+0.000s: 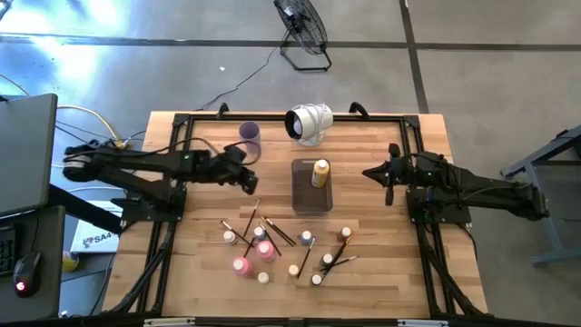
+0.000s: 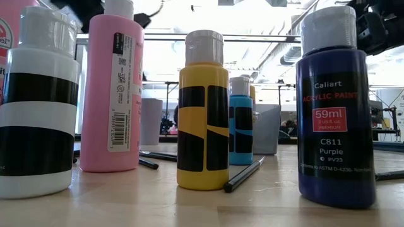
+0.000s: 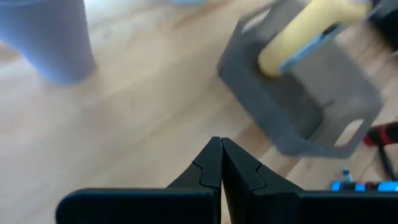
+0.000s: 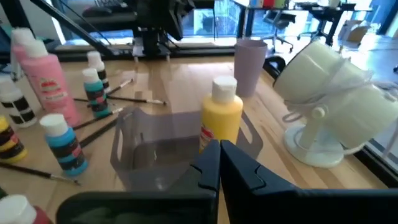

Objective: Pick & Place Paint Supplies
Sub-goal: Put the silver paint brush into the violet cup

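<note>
Small paint bottles and thin brushes lie scattered on the near half of the wooden table: pink bottles, white-capped ones and brushes. In the low view a pink bottle, a yellow one and a purple one stand upright. One yellow bottle stands in the grey tray. My left gripper hovers shut to the tray's left, its tips empty. My right gripper hovers shut to the tray's right, also empty.
A lilac cup stands at the far left of the tray, and a white lamp sits at the table's far edge. A black frame borders the table. Bare wood lies between the tray and each gripper.
</note>
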Controlling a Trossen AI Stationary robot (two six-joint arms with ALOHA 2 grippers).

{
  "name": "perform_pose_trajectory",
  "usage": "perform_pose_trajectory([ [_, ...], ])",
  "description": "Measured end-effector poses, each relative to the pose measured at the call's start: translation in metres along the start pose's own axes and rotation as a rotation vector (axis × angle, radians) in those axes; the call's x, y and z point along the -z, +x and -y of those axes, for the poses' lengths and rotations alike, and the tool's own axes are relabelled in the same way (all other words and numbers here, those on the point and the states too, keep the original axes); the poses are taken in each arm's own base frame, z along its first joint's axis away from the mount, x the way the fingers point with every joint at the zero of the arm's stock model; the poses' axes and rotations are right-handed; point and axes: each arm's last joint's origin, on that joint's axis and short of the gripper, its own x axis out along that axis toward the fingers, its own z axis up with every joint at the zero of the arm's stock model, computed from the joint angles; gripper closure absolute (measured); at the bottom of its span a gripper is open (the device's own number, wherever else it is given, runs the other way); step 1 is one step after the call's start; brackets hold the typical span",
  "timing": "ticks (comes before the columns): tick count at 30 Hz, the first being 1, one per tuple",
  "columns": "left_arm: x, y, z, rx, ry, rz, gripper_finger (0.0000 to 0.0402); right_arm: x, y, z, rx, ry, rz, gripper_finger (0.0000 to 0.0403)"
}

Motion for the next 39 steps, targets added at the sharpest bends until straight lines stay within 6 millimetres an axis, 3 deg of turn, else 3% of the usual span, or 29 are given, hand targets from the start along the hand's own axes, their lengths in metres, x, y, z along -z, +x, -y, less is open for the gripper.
perform_pose_trajectory([
  [5,-0.005,0.020,0.018,-0.092,-0.039,-0.151,0.0402,0.001,0.000,0.000,0.008,-0.012,-0.007,0.0401],
  [10,0.001,0.038,0.019,-0.208,-0.104,-0.237,0.0402,0.002,0.000,0.000,0.007,-0.027,-0.017,0.0401],
  [14,0.006,0.048,0.021,-0.202,-0.126,-0.297,0.0402,0.003,0.000,0.000,0.005,-0.027,-0.027,0.0401],
  [22,0.011,0.065,0.028,-0.112,0.006,-0.367,0.0396,0.003,0.000,0.000,0.004,-0.027,-0.027,0.0401],
  [26,0.015,0.076,0.028,-0.132,0.022,-0.385,0.0361,0.003,0.000,0.000,0.004,-0.026,-0.028,0.0401],
  [33,0.023,0.092,0.025,-0.196,-0.014,-0.409,0.0260,0.003,0.000,0.000,0.004,-0.021,-0.029,0.0401],
  [39,0.026,0.096,0.025,-0.217,-0.055,-0.411,0.0226,0.003,0.000,0.000,0.003,-0.019,-0.029,0.0401],
])
